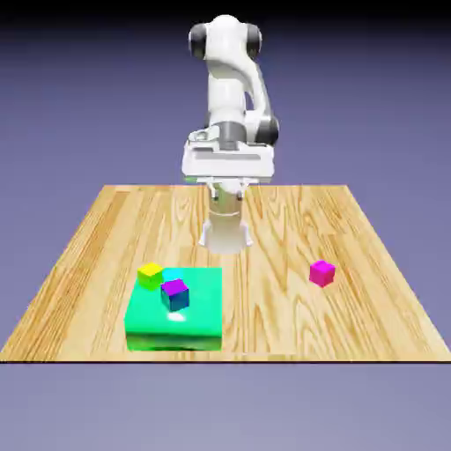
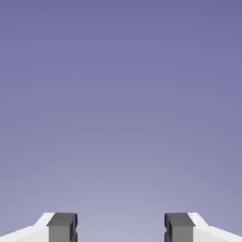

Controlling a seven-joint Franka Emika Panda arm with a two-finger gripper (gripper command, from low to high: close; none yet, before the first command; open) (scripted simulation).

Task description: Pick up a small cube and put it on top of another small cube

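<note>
End effector [image 2: 121,229] spread wide, apparently empty; magenta-pink cube [image 1: 322,273] well apart on table [image 1: 291,220].

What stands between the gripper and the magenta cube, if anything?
Nothing visible does. The magenta cube sits alone on the wooden table, toward the exterior view's right. The gripper hangs over bare wood near the middle, jaws open and empty; the hand view shows only backdrop.

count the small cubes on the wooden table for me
3. A small yellow cube and a purple-topped blue cube sit on the green block at the exterior view's left; the small plain magenta-pink cube sits alone on the wood at its right.
</note>
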